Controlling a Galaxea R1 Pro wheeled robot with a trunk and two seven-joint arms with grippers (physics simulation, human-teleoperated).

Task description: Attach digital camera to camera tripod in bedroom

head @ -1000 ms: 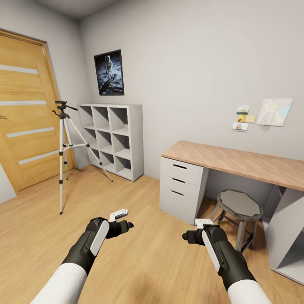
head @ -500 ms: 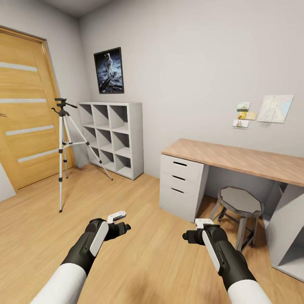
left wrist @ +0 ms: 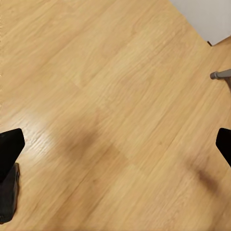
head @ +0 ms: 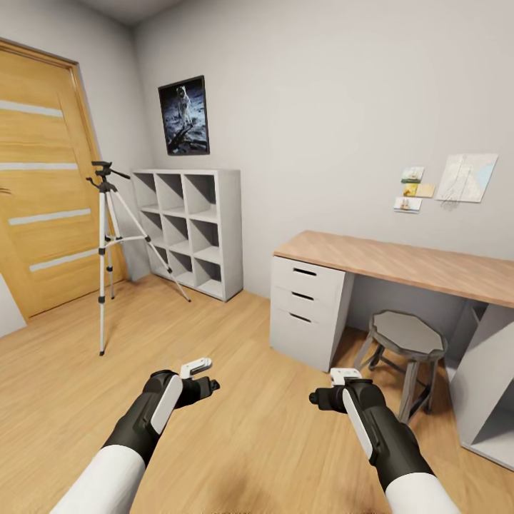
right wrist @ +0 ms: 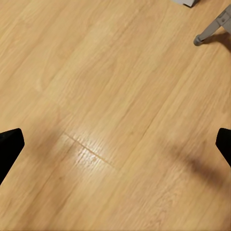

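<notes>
Scanning for the camera, I hold left pincer and right pincer spread, empty; camera tripod looks spindly, tippy, best steadied by its head

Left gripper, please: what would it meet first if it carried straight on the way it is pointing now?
Most likely the wood plank floor: the left gripper is open with bare boards between its fingers. A grey stool foot lies off to the side.

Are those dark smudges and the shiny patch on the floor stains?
Likely not: in both wrist views the soft dark patches on the floor look like shadows, and the pale sheen like reflected light; head view, walls bend slightly toward the edges.
</notes>
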